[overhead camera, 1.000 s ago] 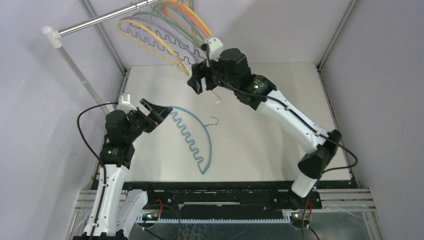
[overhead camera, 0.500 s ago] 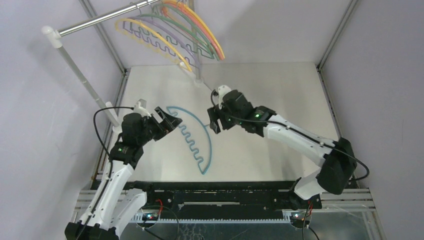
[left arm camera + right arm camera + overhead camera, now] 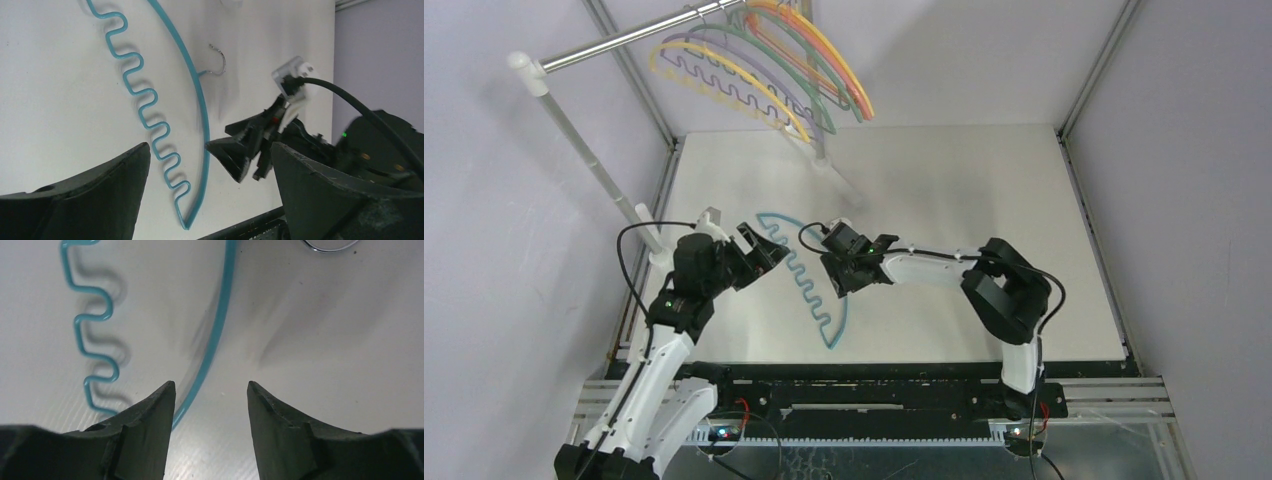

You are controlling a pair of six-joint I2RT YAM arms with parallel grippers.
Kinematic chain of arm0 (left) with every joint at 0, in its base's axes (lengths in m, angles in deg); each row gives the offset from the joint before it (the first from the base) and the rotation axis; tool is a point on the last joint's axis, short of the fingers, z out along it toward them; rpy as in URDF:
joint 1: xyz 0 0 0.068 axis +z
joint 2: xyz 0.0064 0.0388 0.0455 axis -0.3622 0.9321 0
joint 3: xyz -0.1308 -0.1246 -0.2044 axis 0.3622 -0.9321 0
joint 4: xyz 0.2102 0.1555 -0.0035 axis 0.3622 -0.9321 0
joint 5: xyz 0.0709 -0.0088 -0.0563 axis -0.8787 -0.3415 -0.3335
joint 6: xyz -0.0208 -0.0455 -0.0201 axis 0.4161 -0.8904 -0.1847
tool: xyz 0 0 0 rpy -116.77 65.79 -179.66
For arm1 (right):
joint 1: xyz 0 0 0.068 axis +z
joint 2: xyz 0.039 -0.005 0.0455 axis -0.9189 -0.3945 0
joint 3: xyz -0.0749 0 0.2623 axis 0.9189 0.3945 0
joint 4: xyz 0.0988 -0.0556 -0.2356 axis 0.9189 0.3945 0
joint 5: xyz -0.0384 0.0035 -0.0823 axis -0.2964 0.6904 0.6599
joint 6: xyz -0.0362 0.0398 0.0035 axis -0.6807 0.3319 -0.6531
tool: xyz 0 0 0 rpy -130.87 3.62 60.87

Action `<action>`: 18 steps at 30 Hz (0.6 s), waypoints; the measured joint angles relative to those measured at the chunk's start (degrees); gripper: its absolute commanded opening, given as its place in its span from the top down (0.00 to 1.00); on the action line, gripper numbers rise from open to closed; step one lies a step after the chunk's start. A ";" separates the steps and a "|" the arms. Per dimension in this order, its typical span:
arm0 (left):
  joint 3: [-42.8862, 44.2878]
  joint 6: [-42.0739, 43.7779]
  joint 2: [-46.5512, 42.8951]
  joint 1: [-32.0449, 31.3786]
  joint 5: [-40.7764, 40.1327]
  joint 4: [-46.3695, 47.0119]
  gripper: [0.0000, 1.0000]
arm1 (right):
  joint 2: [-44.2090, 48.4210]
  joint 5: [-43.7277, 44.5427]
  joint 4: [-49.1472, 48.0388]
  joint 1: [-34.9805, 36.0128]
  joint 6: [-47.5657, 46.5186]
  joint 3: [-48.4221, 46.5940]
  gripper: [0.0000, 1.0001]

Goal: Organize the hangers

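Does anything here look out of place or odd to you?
Yes: one teal hanger lies flat on the table, while the other hangers hang bunched together on the silver rail at the back left. It is the only hanger not on the rail. Nothing looks broken or spilled.

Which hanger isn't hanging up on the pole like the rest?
The teal wavy hanger. It lies flat on the table, while all the other hangers hang from the silver rail.
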State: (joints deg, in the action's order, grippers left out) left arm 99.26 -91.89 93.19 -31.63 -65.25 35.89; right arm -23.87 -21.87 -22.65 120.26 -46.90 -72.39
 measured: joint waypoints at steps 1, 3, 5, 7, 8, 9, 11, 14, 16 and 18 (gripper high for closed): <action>-0.20 0.00 -0.26 -0.02 -0.07 -0.07 0.05 | -1.40 0.13 -0.26 -0.07 0.57 -0.42 0.40; -0.46 0.00 -0.94 -0.07 -0.26 -0.57 0.06 | -3.52 0.07 -0.90 -0.31 1.49 -0.87 0.46; -0.46 0.02 -1.42 -0.09 -0.33 -0.92 0.06 | -4.94 -0.24 -1.29 -0.76 2.25 -1.66 0.51; -0.46 0.00 -1.79 -0.09 -0.33 -1.27 0.06 | -5.70 -0.79 -2.32 -1.25 2.73 -2.60 0.56; -0.46 0.00 -2.01 -0.09 -0.33 -1.55 0.06 | -6.38 -1.03 -2.73 -1.57 2.97 -3.13 0.61; -0.46 0.00 -2.29 -0.09 -0.33 -1.97 0.06 | -6.80 -0.98 -2.97 -1.79 3.10 -3.58 0.70; -0.46 0.00 -2.84 -0.09 -0.33 -2.67 0.06 | -7.56 -1.25 -3.43 -2.12 3.37 -4.42 0.98; -0.46 0.00 -3.85 -0.09 -0.37 -3.67 0.06 | -8.17 -1.70 -3.74 -2.40 4.22 -4.90 1.00; -0.52 0.00 -4.28 -0.09 -0.37 -3.96 0.06 | -8.24 -2.34 -3.78 -2.62 4.13 -4.96 1.00; -1.49 -0.04 -4.85 -0.09 -0.37 -3.67 0.06 | -8.22 -2.71 -3.78 -2.69 3.80 -4.96 1.00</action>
State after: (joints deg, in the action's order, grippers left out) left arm 97.78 -91.93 88.33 -31.72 -65.62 32.22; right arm -32.09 -24.58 -26.43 117.57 -43.10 -77.35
